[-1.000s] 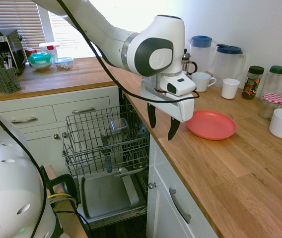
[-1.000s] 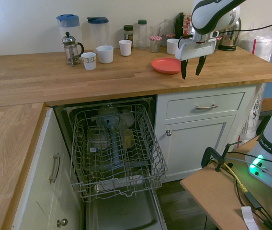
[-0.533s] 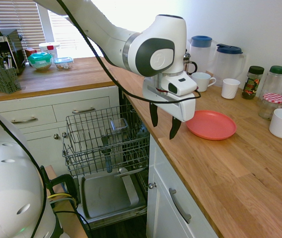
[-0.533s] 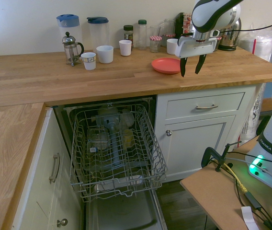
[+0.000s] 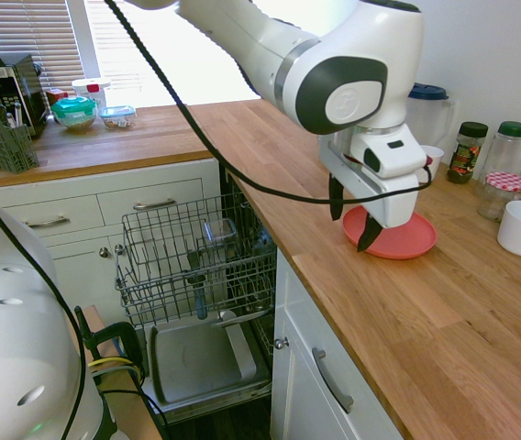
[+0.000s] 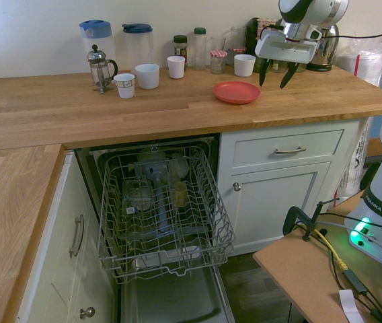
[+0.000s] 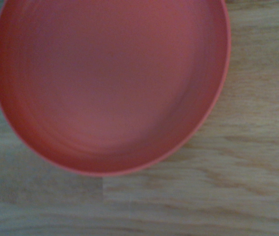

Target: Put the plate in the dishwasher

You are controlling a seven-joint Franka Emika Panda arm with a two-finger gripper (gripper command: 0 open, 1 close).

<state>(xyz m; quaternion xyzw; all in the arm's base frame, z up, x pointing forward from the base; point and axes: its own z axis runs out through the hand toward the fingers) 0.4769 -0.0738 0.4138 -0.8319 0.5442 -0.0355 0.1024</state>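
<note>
Coral-red plate (image 5: 396, 236) lies flat on the wooden worktop (image 5: 444, 330), untouched; my gripper (image 6: 276, 75) hangs above, jaws wide and empty, so I'd pinch its raised rim.

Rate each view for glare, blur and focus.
First exterior view: window blown out white, the rest sharp. Second exterior view: evenly lit, sharp, slight wide-angle bend. Wrist view: soft focus, plate and worktop grain blurred.
</note>
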